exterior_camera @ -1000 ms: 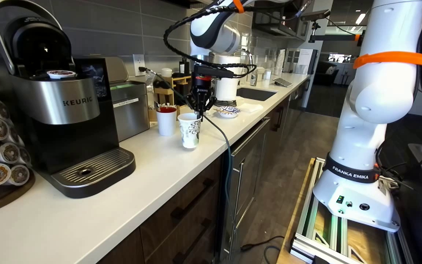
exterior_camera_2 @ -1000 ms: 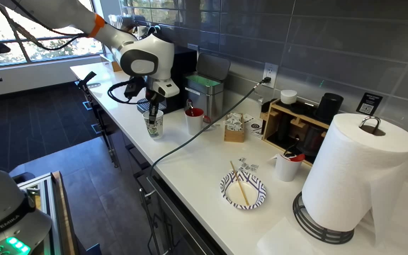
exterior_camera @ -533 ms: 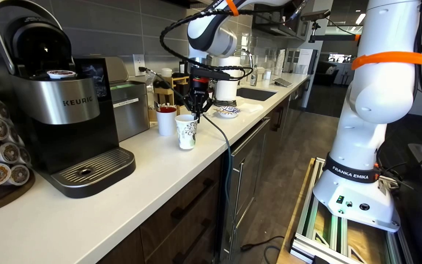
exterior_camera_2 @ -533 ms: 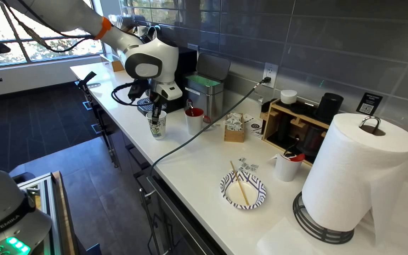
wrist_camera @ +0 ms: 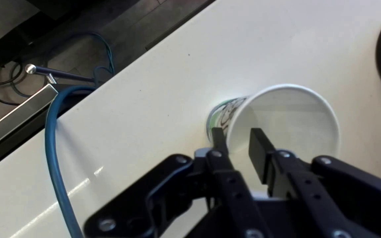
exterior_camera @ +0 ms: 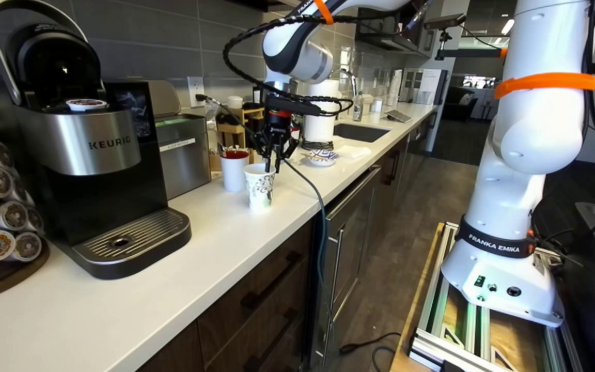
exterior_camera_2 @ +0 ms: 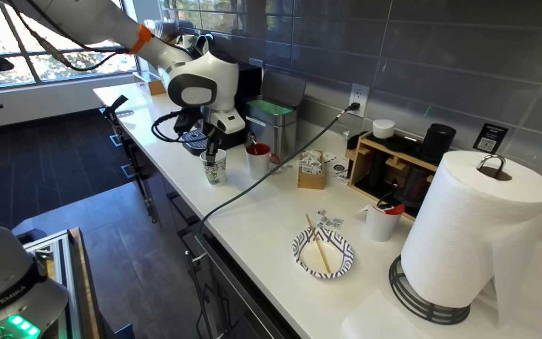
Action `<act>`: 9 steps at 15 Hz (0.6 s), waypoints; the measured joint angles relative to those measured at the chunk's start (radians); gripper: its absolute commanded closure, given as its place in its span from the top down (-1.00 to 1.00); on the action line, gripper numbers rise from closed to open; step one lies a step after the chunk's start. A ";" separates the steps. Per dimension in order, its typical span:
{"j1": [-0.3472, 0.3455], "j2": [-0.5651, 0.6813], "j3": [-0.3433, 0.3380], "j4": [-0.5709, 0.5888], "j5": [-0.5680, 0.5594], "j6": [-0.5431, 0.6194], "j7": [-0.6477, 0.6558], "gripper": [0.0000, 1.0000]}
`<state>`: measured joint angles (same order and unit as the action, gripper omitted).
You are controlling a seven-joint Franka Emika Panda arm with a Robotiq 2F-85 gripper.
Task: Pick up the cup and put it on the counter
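Observation:
The white paper cup with a printed leafy pattern [exterior_camera: 259, 192] stands upright on the off-white counter [exterior_camera: 215, 253], and it also shows in an exterior view [exterior_camera_2: 216, 176]. My gripper [exterior_camera: 272, 170] points down at the cup's rim. In the wrist view the fingers [wrist_camera: 237, 132] are apart, one outside the cup wall and one inside the cup's mouth [wrist_camera: 296, 119], with gaps on both sides of the wall. A plain white cup with a red inside [exterior_camera: 235, 173] stands close behind, and a similar white-and-red cup [exterior_camera_2: 381, 224] stands by the paper-towel roll.
The coffee machine [exterior_camera: 111, 150] stands beside the cups. A dark cable [exterior_camera_2: 271, 172] crosses the counter from the wall outlet. A patterned bowl [exterior_camera_2: 322, 263] with a stick and the paper-towel roll [exterior_camera_2: 482, 226] stand farther along. The counter's front edge [exterior_camera: 256, 248] is near the cup.
The cup and gripper have shifted slightly across the counter, toward the left in an exterior view and the right in an exterior view. The fingers, close together on the rim before, have opened.

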<state>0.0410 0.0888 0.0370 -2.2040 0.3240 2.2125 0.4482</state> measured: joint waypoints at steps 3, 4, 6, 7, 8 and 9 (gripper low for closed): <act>0.000 -0.001 0.000 0.003 0.000 0.000 0.000 0.61; 0.000 -0.004 0.000 0.003 0.000 0.000 -0.002 0.75; -0.001 -0.019 0.000 0.002 0.000 0.000 -0.013 0.99; -0.002 -0.035 -0.001 -0.001 0.000 0.000 -0.028 1.00; -0.002 -0.056 -0.003 -0.008 -0.001 0.000 -0.044 1.00; -0.005 -0.084 -0.005 -0.019 -0.007 0.000 -0.061 1.00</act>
<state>0.0364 0.0044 0.0318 -2.2228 0.3174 2.2124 0.3867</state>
